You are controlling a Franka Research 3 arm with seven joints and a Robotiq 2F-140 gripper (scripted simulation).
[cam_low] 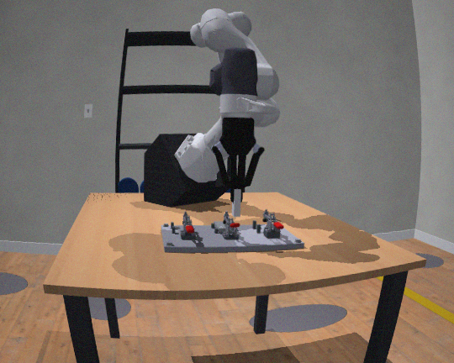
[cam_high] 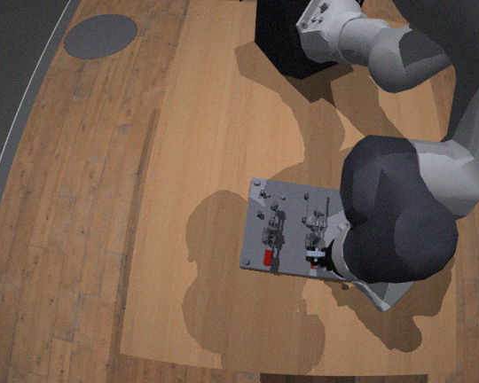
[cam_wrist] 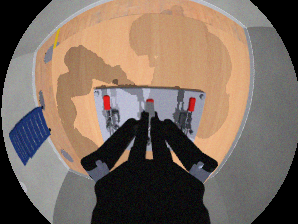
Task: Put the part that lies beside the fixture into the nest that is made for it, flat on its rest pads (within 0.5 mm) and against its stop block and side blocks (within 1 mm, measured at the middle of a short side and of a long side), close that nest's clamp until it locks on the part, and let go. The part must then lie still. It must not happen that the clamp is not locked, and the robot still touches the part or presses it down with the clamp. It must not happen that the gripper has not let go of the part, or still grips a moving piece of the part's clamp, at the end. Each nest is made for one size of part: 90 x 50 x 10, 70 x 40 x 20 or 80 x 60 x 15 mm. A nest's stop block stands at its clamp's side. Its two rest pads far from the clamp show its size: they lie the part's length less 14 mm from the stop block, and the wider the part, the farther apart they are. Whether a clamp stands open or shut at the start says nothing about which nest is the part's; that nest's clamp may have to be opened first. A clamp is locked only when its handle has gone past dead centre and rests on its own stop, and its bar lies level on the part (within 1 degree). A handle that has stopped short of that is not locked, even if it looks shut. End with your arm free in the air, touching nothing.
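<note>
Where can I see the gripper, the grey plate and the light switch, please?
Gripper (cam_high: 316, 254) (cam_low: 236, 213) (cam_wrist: 149, 107): top, exterior and wrist views; between its fingertips.
Grey plate (cam_high: 291, 262) (cam_low: 212, 244) (cam_wrist: 127, 106): top, exterior and wrist views; bare part of the upper face.
Light switch (cam_low: 88, 111): exterior view; its middle.

Top view: the fixture plate's (cam_high: 290, 266) (cam_low: 233, 248) (cam_wrist: 125, 95) side beneath the arm (cam_high: 396, 213) is obscured. Wrist view: the plate's middle is masked by the gripper (cam_wrist: 150, 116). Exterior view: clamp details on the plate too small to tell.
</note>
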